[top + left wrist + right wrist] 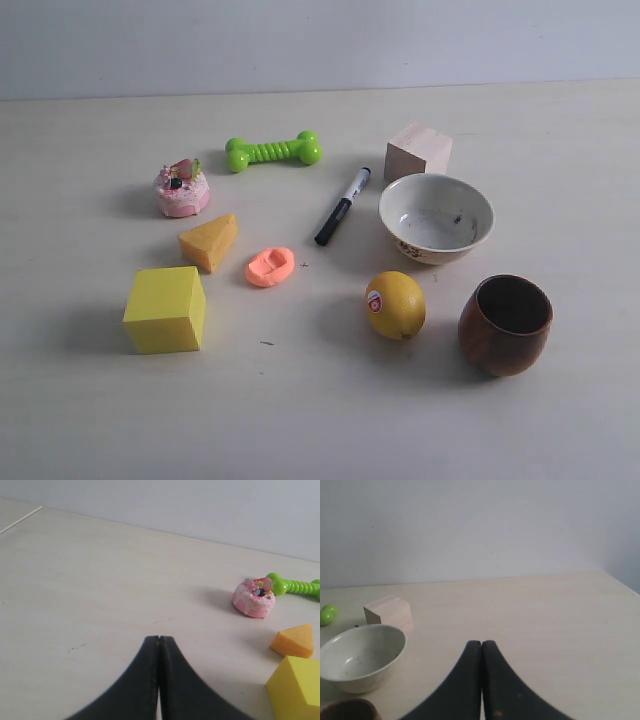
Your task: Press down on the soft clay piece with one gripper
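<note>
Soft clay piece (269,267) dented, left gripper (158,639), right gripper (481,643), fingers (142,680) pressed together

Black two-fingered left gripper (159,640) closed, curved fingers pressed flat together, nothing between them. Black two-fingered right gripper (481,644) closed likewise, empty.

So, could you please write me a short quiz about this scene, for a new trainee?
1. True or false: the left gripper and the right gripper are both shut.
2. Which of these lies nearest the soft clay piece? A) lemon B) orange-yellow wedge C) wooden cup
3. Fill in: the soft clay piece looks ____, not ball-shaped.
Key: 1 true; 2 B; 3 flattened, with a dent.
</note>
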